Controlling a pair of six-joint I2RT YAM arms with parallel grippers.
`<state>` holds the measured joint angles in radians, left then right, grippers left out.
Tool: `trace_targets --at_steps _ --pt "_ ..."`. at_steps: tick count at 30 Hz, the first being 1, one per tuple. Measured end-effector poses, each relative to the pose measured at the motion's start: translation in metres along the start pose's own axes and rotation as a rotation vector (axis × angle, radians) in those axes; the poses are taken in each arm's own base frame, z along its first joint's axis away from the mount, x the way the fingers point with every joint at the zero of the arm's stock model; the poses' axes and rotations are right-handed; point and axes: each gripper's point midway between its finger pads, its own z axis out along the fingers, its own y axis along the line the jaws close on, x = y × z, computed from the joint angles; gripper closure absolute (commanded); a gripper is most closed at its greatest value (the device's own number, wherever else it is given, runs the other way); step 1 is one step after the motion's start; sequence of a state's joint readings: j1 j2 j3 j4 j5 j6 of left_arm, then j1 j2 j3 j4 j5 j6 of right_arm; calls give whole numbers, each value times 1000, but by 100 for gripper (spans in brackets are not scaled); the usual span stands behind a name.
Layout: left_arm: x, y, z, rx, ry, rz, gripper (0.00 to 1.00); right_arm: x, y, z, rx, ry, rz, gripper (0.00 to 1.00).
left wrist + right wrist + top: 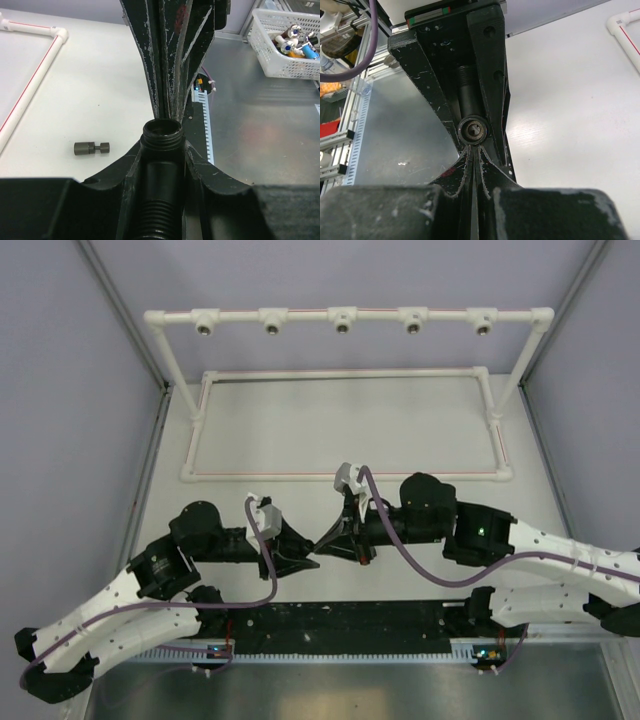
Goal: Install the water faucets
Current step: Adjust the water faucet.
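1. Left gripper (161,150): clenched on black threaded faucet piece (161,129), one finger on either side of its barrel. Open threaded mouth projecting just past the fingertips; second band of thread visible lower down between the fingers.
2. Right gripper (473,153): fingers pressed together, nothing visible between them. Tips set end-on against the rim of the held piece, pointing straight at the left gripper.
3. Both grippers, from above: high over the table's front middle, meeting tip to tip. Left arm reaching in from the left, right arm from the right, with a purple cable (420,565) looped along each.
4. Small dark faucet piece (91,148): stubby cylinder with a narrower knob at one end. Lying on its side on the white table (100,75), touched by neither gripper, between the left gripper and the frame's base pipe in the left wrist view.
5. White pipe frame (175,365): standing at the far side of the table, well apart from both grippers. Top rail carrying five round metal-ringed sockets (342,325) in a row.
6. Base pipe (345,476): rectangular loop flat on the table, red line along it.
7. White mesh basket (285,45): on a metal surface beside the table, holding small blue, silver and orange items too small to identify.
8. White toothed cable duct (330,650): along the near table edge, between the arm bases.
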<state>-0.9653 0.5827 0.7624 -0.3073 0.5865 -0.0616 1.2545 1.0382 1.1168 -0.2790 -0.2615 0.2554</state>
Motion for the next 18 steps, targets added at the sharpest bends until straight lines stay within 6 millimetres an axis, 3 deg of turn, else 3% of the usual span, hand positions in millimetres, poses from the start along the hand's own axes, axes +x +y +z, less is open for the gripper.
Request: trace_targets --at_steps 18 --pt "-10 1 2 1 -42 28 100 -11 3 -5 4 -9 -12 100"
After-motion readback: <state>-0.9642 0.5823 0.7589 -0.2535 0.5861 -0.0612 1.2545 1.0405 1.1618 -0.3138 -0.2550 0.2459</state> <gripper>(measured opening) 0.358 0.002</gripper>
